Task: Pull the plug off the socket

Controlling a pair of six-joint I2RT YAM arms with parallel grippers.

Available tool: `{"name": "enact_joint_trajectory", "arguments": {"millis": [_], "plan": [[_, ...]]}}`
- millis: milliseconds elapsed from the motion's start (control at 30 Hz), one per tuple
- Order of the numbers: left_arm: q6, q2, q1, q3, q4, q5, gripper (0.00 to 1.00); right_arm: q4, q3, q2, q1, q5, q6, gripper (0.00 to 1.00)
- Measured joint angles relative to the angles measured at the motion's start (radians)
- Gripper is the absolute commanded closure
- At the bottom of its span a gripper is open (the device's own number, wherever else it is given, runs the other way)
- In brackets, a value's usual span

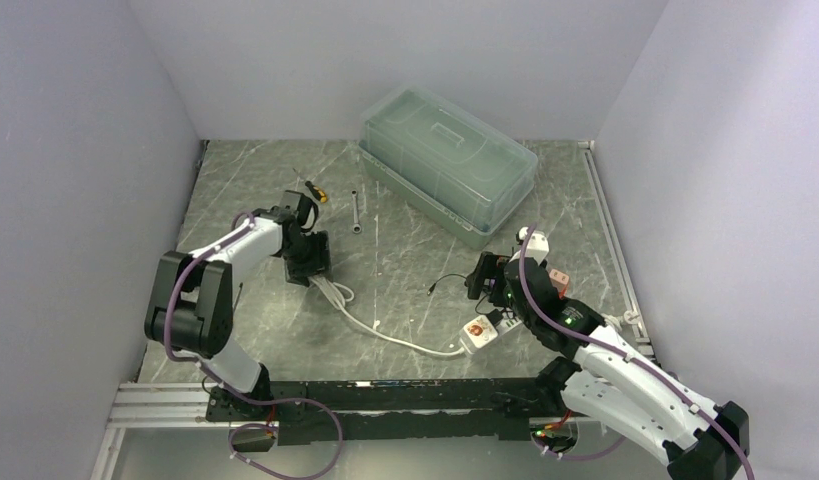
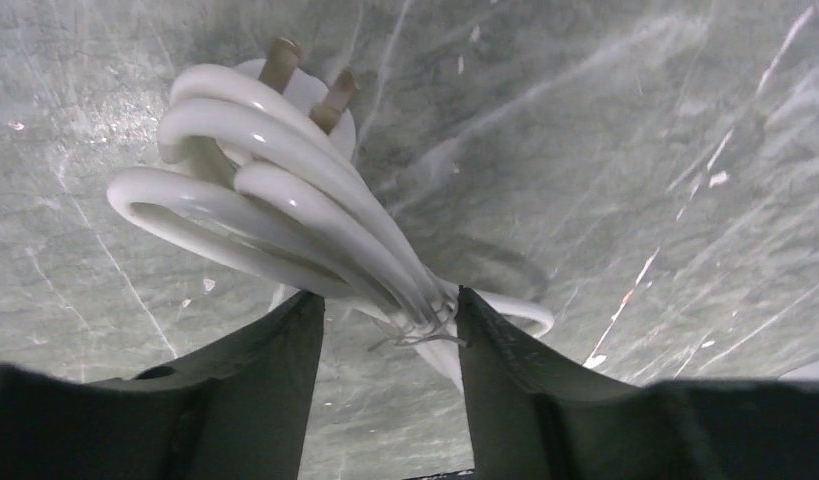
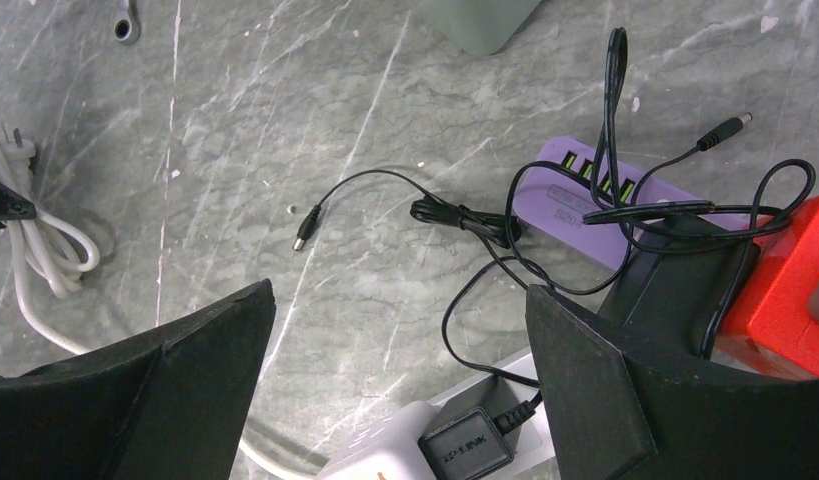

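White cord [image 2: 285, 190] lay coiled between the part-open jaws of the left pincer [image 2: 387, 296]; right pincer [image 3: 399, 290] hung wide over the black plug [image 3: 467, 450], seated in its socket [image 3: 385, 445] on the bench [image 3: 285, 100].

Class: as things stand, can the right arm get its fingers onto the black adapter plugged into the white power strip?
Probably yes. The right fingers stand wide open, the black adapter close by in the white power strip, uncovered. Only its thin black cable loops nearby and might snag.
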Motion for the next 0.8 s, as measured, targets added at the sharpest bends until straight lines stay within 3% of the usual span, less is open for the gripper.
{"name": "enact_joint_trajectory", "arguments": {"millis": [267,333,433,667,800], "plan": [[-0.008,0.119,0.000,0.113,-0.044,-0.028,0.87,0.001,-0.012,-0.002,0.000,-0.032,0.004,0.00],[-0.007,0.133,0.008,0.137,-0.051,-0.042,0.92,0.002,-0.017,-0.005,0.000,-0.047,0.003,0.00],[-0.007,0.150,0.054,0.166,-0.053,-0.048,0.96,0.002,-0.026,-0.019,0.000,-0.067,0.003,0.00],[-0.008,0.156,0.305,0.185,-0.037,-0.062,0.96,0.002,-0.029,-0.048,0.000,-0.093,-0.002,0.00],[0.002,0.157,0.349,0.216,-0.042,-0.162,0.96,0.007,-0.036,-0.046,-0.001,-0.108,-0.004,0.00]]}}
